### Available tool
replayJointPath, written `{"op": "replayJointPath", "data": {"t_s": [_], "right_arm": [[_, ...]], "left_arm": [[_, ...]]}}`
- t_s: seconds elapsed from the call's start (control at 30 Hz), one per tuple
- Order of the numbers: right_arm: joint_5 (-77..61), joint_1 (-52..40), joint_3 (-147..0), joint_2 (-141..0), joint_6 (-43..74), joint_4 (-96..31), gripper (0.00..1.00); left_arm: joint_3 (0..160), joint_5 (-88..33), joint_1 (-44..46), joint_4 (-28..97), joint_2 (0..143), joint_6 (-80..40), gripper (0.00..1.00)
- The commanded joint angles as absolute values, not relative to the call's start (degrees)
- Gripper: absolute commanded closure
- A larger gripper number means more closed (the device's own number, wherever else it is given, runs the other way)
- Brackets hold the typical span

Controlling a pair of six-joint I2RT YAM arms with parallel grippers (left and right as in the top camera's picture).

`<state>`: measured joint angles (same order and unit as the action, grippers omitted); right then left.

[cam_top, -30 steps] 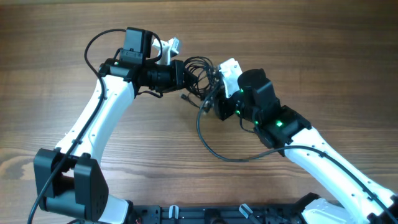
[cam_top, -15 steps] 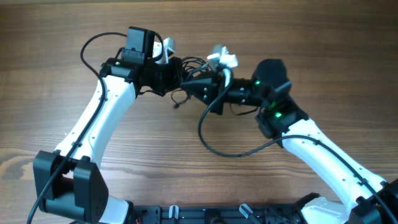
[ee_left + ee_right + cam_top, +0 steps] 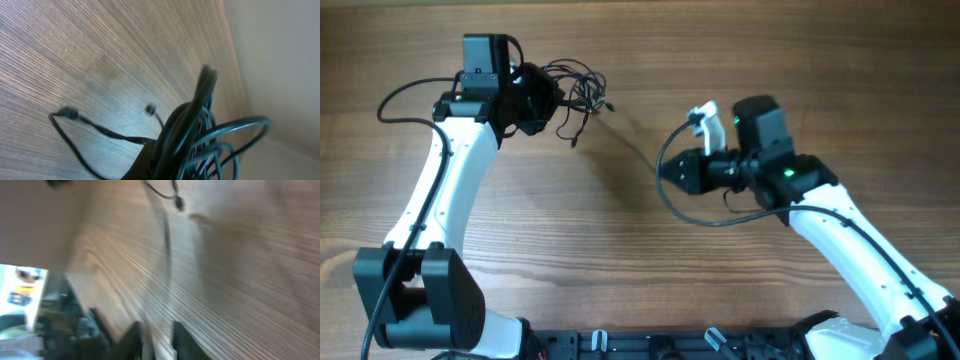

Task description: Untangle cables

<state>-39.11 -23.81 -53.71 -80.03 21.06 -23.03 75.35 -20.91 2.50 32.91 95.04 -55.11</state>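
Note:
A tangle of black cables (image 3: 575, 88) hangs from my left gripper (image 3: 542, 95), which is shut on it at the far left of the table. In the left wrist view the bundle (image 3: 200, 135) fills the jaws (image 3: 165, 165), and two loose plug ends (image 3: 67, 114) trail on the wood. One black cable (image 3: 635, 140) runs taut from the tangle to my right gripper (image 3: 672, 170), which is partly open. The loop below the right arm is the arm's own wire. The right wrist view is blurred and shows the cable (image 3: 166, 235) leading into the jaws (image 3: 155, 335).
The wooden table (image 3: 620, 260) carries only the cables. The arm bases and a black rail (image 3: 650, 345) stand at the near edge.
The arms have pulled apart. My left gripper moved left and back with the tangle. My right gripper moved slightly toward the near edge, drawing one cable out straight between them.

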Motion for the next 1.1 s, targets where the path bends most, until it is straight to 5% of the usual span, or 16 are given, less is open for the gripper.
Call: {"op": "replayJointPath", "data": {"t_s": [0.0,0.13,0.43,0.8,1.07], "right_arm": [[-28.6,-25.3,-53.9,-80.1,19.3,-22.1,0.43],[-28.7,-25.2,-53.9,-80.1,19.4,-14.4,0.00],[-40.7,-25.2,-53.9,-80.2,26.0,0.3,0.01],[-43.4,-26.0,-53.9,-86.1,53.9,3.8,0.55],[-42.3,-26.4,-53.9,-99.2,74.6,17.3,0.59]], "left_arm": [[75.2,-23.9,3.2,32.1,95.6,-47.7,0.96],[75.2,-32.4,3.8,32.0,95.6,-34.7,0.96],[75.2,-42.5,7.3,32.8,95.6,-16.3,0.96],[75.2,-34.8,14.6,32.7,95.6,-15.5,0.96],[75.2,-34.9,15.6,33.4,95.6,-20.1,0.96]]}}
